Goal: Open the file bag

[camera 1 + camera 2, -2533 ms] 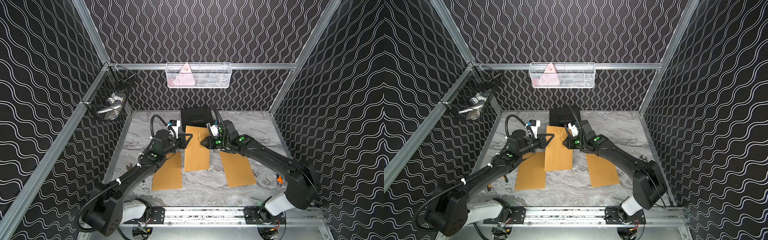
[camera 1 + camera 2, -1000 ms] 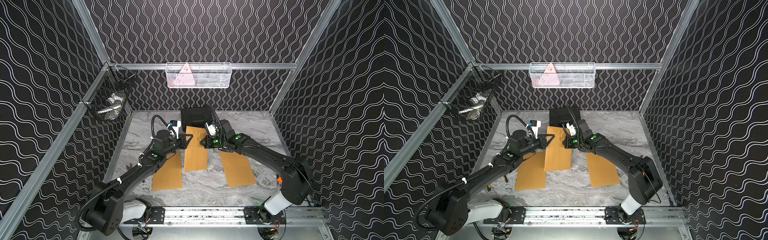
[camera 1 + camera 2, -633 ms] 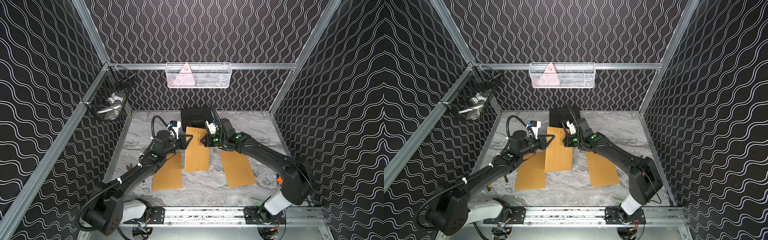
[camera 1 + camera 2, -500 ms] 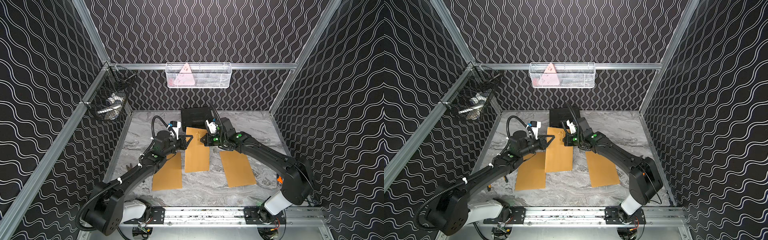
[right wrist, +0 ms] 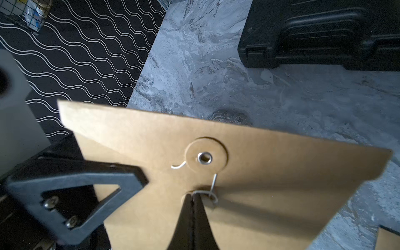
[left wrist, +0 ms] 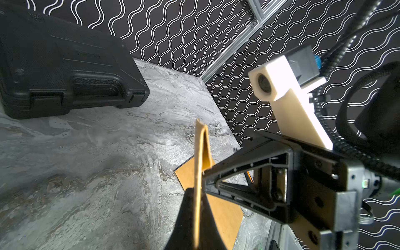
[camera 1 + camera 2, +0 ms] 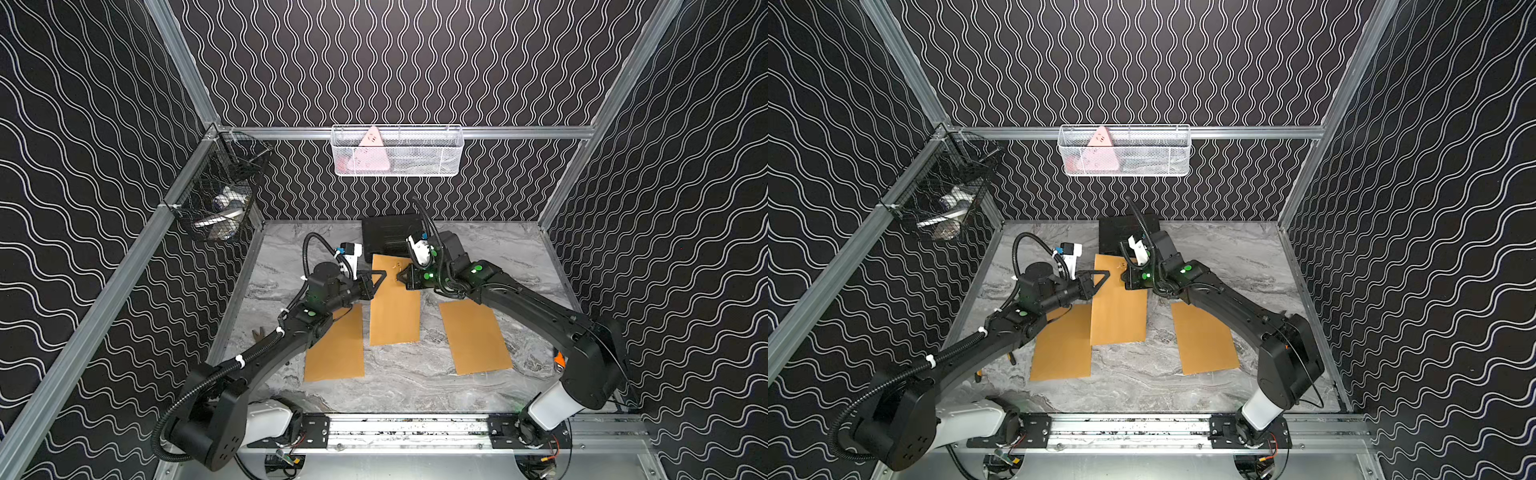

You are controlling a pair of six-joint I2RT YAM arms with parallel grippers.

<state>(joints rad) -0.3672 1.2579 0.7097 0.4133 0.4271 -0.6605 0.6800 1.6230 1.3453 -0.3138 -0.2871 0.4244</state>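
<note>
The file bag [image 7: 395, 307] [image 7: 1119, 303] is a brown kraft envelope, the middle one of three on the marble table. My left gripper [image 7: 384, 274] [image 6: 198, 194] is shut on its left edge near the top and holds that end lifted. The closed flap carries a round paper button [image 5: 204, 158], from which a thin white string [image 5: 214, 181] runs down to a lower button. At that lower button my right gripper [image 7: 399, 276] [image 5: 192, 198] is shut on the string. The lower button is mostly hidden behind the jaws.
Another brown envelope [image 7: 336, 349] lies partly under my left arm, and a third [image 7: 473, 336] lies to the right. A black plastic case [image 7: 388, 239] stands just behind the bag. A white mesh basket [image 7: 397, 151] and a black wire basket [image 7: 220, 203] hang on the walls.
My right gripper has shifted slightly back and to the left over the bag's top end. The left arm and the bag have stayed put.
</note>
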